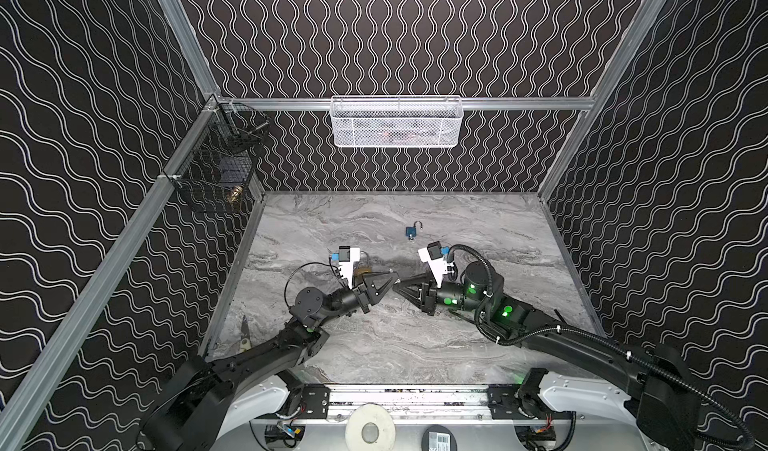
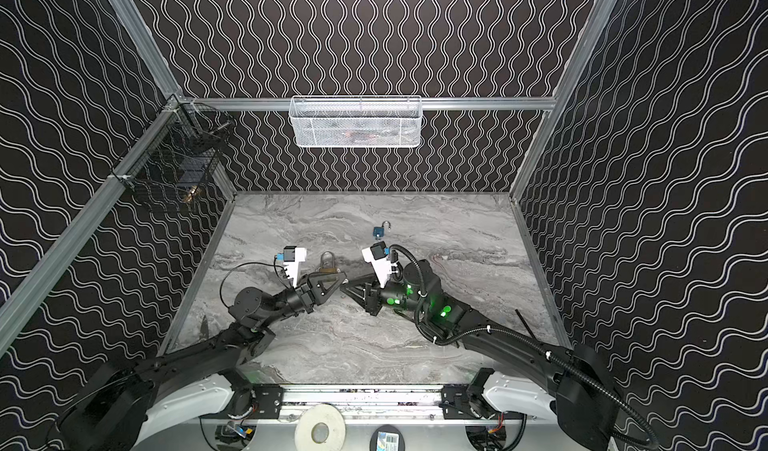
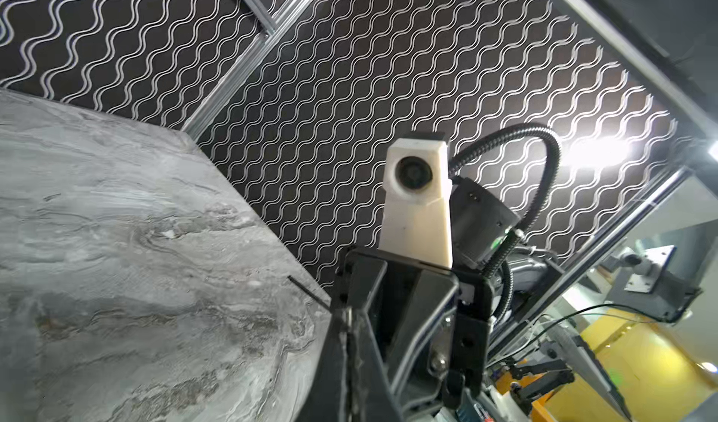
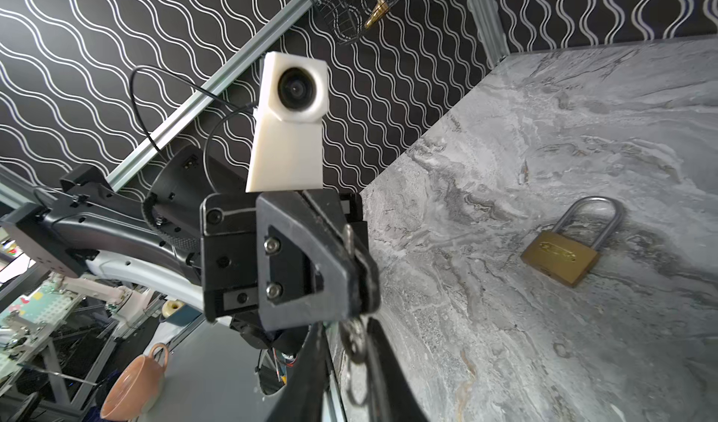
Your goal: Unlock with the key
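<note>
- A small silver metal key [image 4: 351,241] is clamped in the shut, matte black left gripper [image 1: 390,282].
- The black right gripper [image 1: 397,290] is met tip to tip; whether it grips cannot be told.
- A boxy brass padlock [image 4: 559,258] with an arched steel shackle is laid flat on the veined grey marble tabletop [image 1: 374,345], just beside the left gripper.

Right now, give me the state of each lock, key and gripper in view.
left gripper, shut on the key
right gripper, fingers flank the key ring; grip unclear
key, clamped upright, key ring dangling
brass padlock, shackle closed, lying flat
blue padlock, shackle looks open
</note>
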### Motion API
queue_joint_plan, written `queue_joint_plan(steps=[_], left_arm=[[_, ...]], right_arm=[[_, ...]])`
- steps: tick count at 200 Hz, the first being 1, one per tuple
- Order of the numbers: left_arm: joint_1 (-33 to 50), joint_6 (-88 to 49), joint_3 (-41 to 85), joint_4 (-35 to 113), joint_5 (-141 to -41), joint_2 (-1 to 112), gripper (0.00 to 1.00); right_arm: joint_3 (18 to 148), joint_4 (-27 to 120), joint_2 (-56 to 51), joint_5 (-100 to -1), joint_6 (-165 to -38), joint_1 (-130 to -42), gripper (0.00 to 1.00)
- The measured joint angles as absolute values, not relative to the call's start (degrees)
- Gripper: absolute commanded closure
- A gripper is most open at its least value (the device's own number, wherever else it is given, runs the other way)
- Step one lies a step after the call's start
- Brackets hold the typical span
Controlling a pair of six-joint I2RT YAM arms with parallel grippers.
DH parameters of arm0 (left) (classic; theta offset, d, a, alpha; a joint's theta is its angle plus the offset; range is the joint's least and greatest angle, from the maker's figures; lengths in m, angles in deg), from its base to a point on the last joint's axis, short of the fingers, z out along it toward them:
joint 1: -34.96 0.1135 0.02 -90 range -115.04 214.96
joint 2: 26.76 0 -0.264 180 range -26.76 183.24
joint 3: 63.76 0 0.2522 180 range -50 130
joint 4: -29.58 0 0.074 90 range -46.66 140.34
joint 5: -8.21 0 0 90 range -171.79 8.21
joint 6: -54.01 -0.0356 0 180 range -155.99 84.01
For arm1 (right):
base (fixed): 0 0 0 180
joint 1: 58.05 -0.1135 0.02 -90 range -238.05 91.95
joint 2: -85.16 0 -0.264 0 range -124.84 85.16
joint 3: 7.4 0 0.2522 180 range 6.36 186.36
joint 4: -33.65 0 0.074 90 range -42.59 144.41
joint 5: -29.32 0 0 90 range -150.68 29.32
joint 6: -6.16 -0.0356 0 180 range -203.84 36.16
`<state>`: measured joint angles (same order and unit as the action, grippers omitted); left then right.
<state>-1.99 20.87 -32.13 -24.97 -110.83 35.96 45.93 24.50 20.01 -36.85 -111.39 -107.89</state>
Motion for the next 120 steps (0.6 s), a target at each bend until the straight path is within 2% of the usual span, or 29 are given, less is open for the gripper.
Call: queue_joint_plan(steps=[28, 56, 120], left_arm=[[-1.8, 23.3, -32.1, -29.8, -112.1, 38.3, 1.0], [-1.7, 24.3, -31.6, -31.4, -113.4, 38.9, 1.0], [-1.6, 25.2, -31.3, -31.6, -114.8, 39.1, 1.0]], right_arm=[[46.1, 24.5, 20.4, -36.8, -111.3, -107.8, 0.88], [46.2, 24.5, 21.0, -36.0, -111.4, -107.4, 0.84], [46.5, 24.6, 21.0, -34.2, -111.4, -106.6, 0.87]])
